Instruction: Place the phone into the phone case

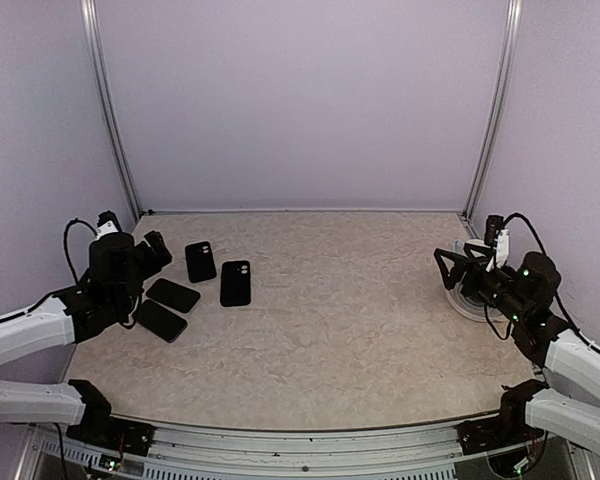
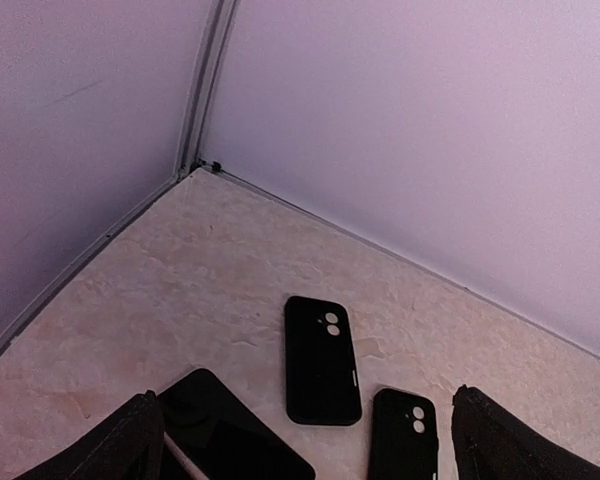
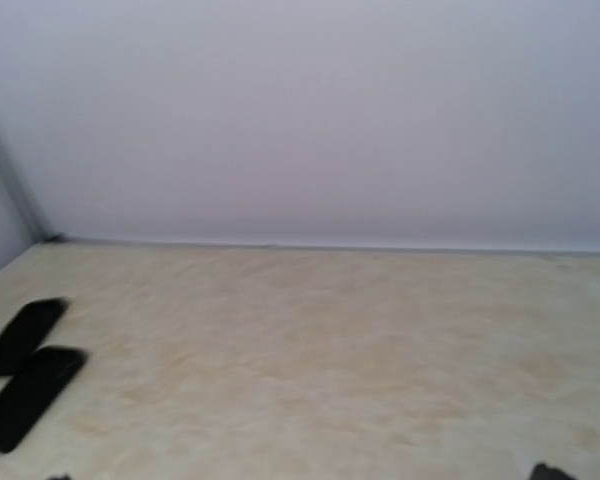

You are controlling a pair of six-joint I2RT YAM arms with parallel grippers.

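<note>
Two black phone cases with pale camera holes lie flat at the left of the table, one farther back (image 1: 201,261) and one nearer the middle (image 1: 236,282). Two black phones (image 1: 173,294) (image 1: 160,320) lie just in front of them to the left. My left gripper (image 1: 156,250) hovers open and empty over the phones. In the left wrist view it (image 2: 308,405) frames the far case (image 2: 322,358), the second case (image 2: 404,435) and a phone (image 2: 230,435). My right gripper (image 1: 446,268) is open and empty at the far right. The cases (image 3: 28,395) show small in its view.
A white round object (image 1: 468,300) lies under the right arm near the right wall. Pale walls and metal corner posts (image 1: 115,130) close in the table on three sides. The marbled tabletop (image 1: 350,310) stretches between the arms.
</note>
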